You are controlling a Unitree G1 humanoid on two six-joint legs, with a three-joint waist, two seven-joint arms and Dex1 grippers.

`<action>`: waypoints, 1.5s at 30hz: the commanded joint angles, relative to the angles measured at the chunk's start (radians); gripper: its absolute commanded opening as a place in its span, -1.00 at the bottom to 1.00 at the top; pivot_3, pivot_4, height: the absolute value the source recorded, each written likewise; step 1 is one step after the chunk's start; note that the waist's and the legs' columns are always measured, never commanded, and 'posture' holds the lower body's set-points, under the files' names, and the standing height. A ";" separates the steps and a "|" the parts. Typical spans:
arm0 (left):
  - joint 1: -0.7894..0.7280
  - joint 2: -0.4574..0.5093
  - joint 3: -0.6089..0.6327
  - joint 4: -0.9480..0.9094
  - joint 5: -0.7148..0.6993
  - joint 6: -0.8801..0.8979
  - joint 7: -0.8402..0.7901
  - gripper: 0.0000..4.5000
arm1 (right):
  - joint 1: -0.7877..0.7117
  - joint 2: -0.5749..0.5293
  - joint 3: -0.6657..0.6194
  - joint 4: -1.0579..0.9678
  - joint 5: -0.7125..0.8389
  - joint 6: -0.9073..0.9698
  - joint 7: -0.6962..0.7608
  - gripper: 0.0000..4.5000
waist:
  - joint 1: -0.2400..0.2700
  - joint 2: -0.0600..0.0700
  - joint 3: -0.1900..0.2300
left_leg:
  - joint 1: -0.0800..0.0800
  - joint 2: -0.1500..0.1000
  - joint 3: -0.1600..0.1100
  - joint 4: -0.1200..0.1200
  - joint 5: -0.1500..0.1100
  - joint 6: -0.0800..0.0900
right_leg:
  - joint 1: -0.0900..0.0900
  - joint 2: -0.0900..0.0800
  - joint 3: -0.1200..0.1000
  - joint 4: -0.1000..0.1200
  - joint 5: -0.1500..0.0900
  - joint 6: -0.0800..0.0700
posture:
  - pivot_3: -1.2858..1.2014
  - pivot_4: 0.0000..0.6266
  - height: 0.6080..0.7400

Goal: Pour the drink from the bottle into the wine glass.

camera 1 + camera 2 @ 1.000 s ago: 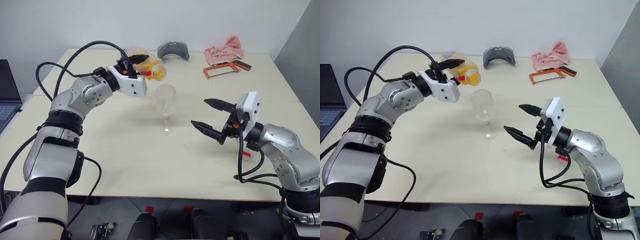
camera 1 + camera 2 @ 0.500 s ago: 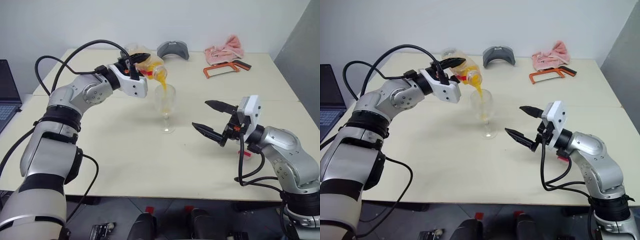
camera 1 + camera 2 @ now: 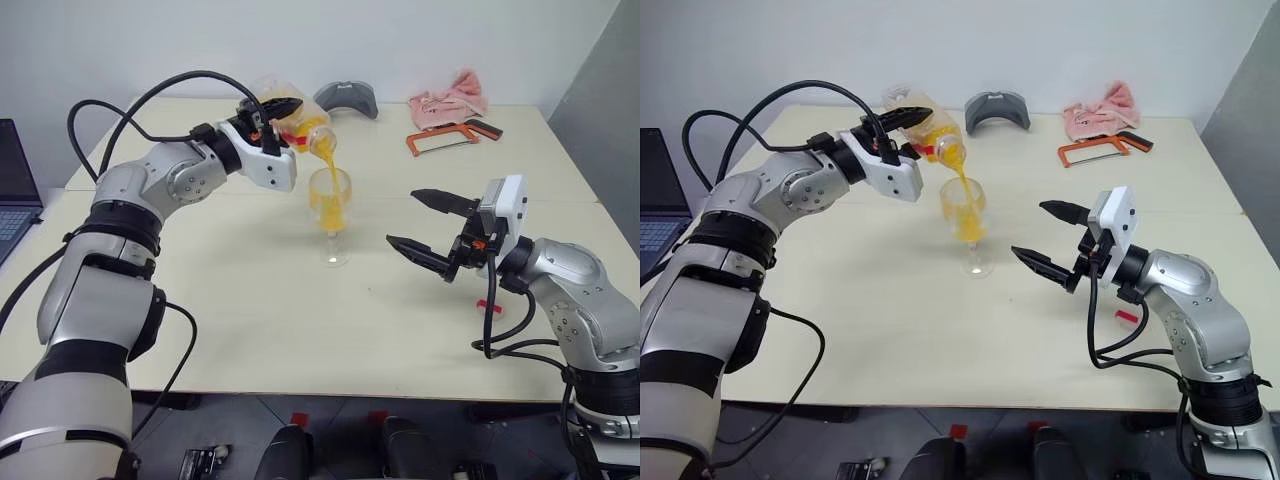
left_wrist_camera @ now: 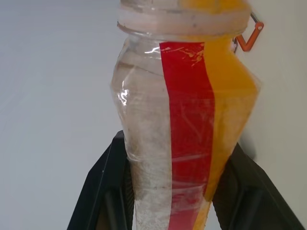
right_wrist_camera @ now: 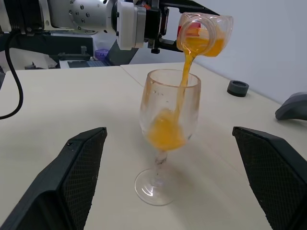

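Left gripper [image 3: 283, 108] clamped on tilted bottle [image 3: 300, 128], drink [image 5: 184, 81] streaming into glass [image 3: 330, 215]. Right gripper [image 3: 428, 224] spread wide, empty, beside glass; bare table [image 3: 250, 320] around.

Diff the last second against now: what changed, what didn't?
The left gripper, shut on the bottle, has tipped its mouth further down over the wine glass. A second ago the glass was empty; now the orange drink streams in and pools in the bowl. The glass has stayed put on the table, and the right gripper stays open beside it, holding nothing.
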 commanded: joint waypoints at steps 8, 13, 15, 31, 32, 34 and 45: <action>-0.058 0.027 -0.013 0.009 0.014 -0.004 0.050 -0.25 | 0.010 0.021 0.012 -0.042 0.006 -0.014 -0.014 1.00 | 0.000 0.000 0.000 | -0.010 0.000 0.000 0.004 0.002 -0.003 | -0.010 0.000 0.000 0.004 0.000 0.000 | 0.03 -0.52 1.00; -0.071 0.032 -0.021 0.008 0.026 -0.007 0.061 -0.25 | 0.018 0.035 0.025 -0.056 0.007 -0.011 -0.023 1.00 | 0.000 0.000 0.000 | -0.011 0.000 0.001 0.006 0.001 -0.002 | -0.010 0.000 0.000 0.004 0.000 0.000 | 0.03 -0.52 1.00; -0.075 0.035 -0.026 0.010 0.030 -0.006 0.069 -0.25 | 0.020 0.038 0.027 -0.058 0.008 -0.009 -0.026 1.00 | 0.000 0.000 0.000 | -0.011 0.000 0.002 0.006 0.001 -0.002 | -0.010 0.000 0.000 0.005 0.000 0.000 | 0.03 -0.52 1.00; -0.092 0.047 -0.051 0.018 0.068 0.003 0.120 -0.25 | 0.014 0.051 0.038 -0.053 0.002 -0.012 -0.032 1.00 | 0.000 0.000 0.000 | -0.011 0.000 0.007 0.013 0.001 -0.002 | -0.010 0.000 0.000 0.012 0.000 0.000 | 0.03 -0.52 1.00; -0.093 0.048 -0.053 0.019 0.071 0.003 0.124 -0.25 | 0.015 0.051 0.038 -0.054 0.003 -0.011 -0.034 1.00 | 0.000 0.000 0.000 | -0.011 0.000 0.007 0.013 0.001 -0.002 | -0.010 0.000 0.000 0.012 0.000 0.000 | 0.03 -0.52 1.00; -0.095 0.049 -0.056 0.021 0.075 0.005 0.131 -0.25 | 0.017 0.052 0.039 -0.056 0.003 -0.011 -0.035 1.00 | 0.000 0.000 0.000 | -0.011 0.000 0.007 0.013 0.001 -0.002 | -0.010 0.000 0.000 0.013 0.000 0.000 | 0.03 -0.52 1.00; -0.103 0.046 -0.063 0.041 0.082 0.010 0.149 -0.25 | 0.019 0.056 0.046 -0.057 0.005 -0.013 -0.041 1.00 | 0.000 0.000 0.000 | -0.011 0.000 0.007 0.014 0.001 -0.002 | -0.010 0.000 0.001 0.014 0.000 0.000 | 0.03 -0.52 1.00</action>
